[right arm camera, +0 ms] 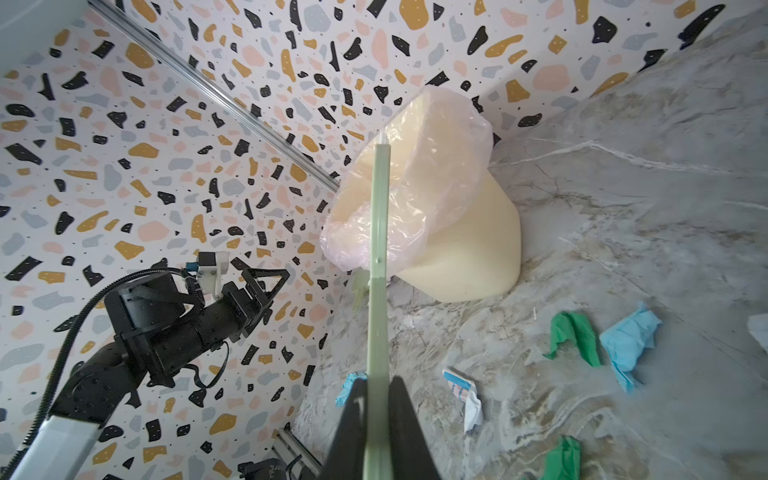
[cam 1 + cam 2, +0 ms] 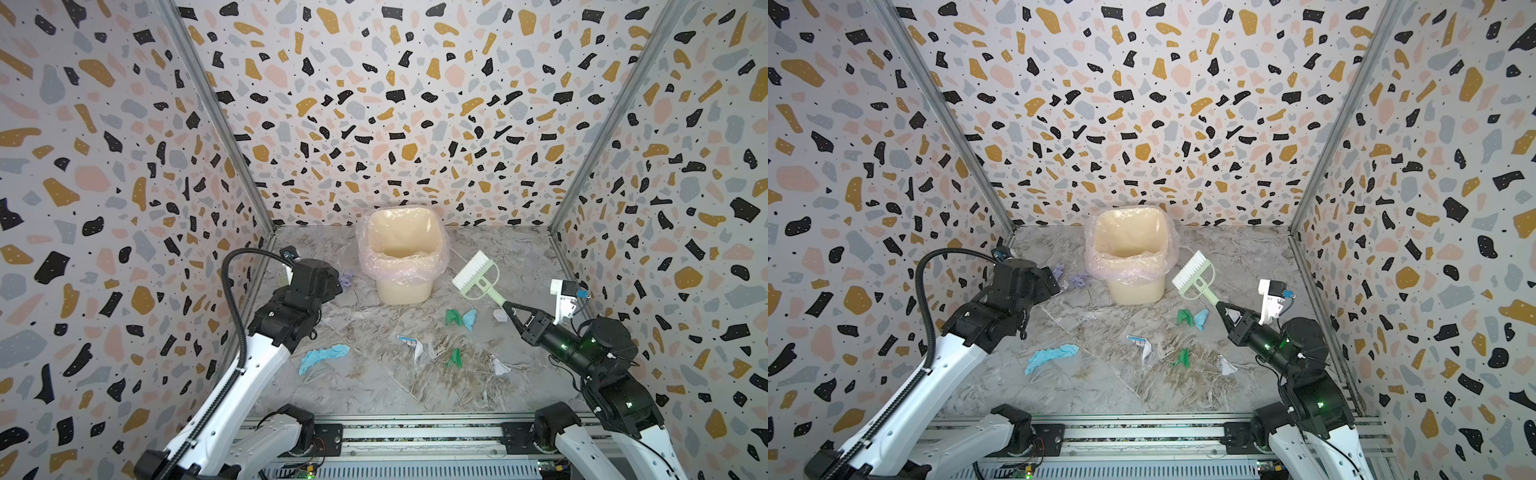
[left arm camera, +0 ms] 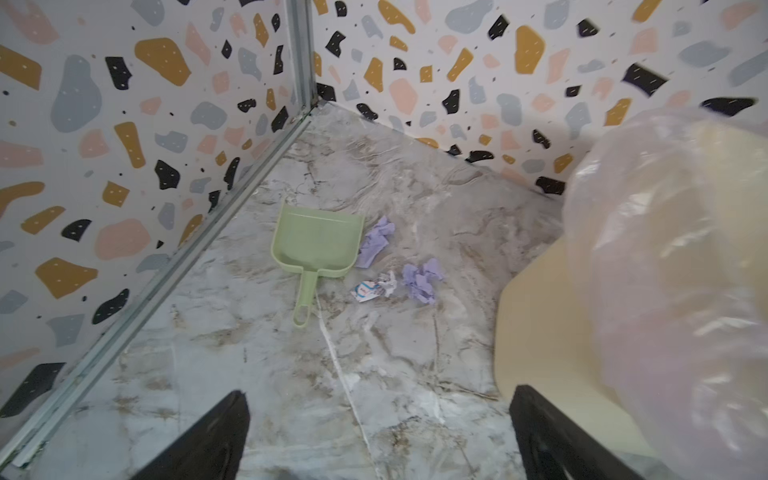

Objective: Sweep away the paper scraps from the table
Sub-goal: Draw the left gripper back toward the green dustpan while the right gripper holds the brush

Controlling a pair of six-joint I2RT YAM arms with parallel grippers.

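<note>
**Surroundings**
- Bin [image 2: 401, 291]: stands at the far middle of the worktop [image 2: 374, 395]; cream, with a pink translucent liner [image 2: 436, 266] folded over the rim.
- Brush [image 2: 473, 272]: is held up just right of the bin, white bristles turned toward it. No contact with the worktop.
- Dustpan [image 3: 316, 241]: lies flat near the left wall (hidden behind the left arm in both top views).

**Grippers**
- Right gripper [image 1: 377, 399]: fingers together, clamped on the pale green brush handle.
- Left gripper [image 3: 379, 392]: fingers wide apart, holding nothing; hovers over the worktop left of the bin.

**Paper scraps** [image 2: 455, 357]
- Lie scattered on the worktop.
- Lavender pieces [image 3: 422, 282] and a printed piece [image 3: 374, 289]: lie between dustpan and bin, one lavender piece touching the pan's side.
- Green piece [image 2: 453, 316] and blue piece [image 2: 470, 318]: touch each other, on the near side of the brush.
- Blue strip [image 2: 322, 357]: lies beside the left arm.

**Surface and room**
- Worktop: shows a grey-white and beige marble pattern with pale seams.
- Walls [image 2: 374, 104]: close three sides; terrazzo-speckled, with metal corner posts.
- Rail [image 2: 415, 436]: runs along the near edge and carries both arm bases.
</note>
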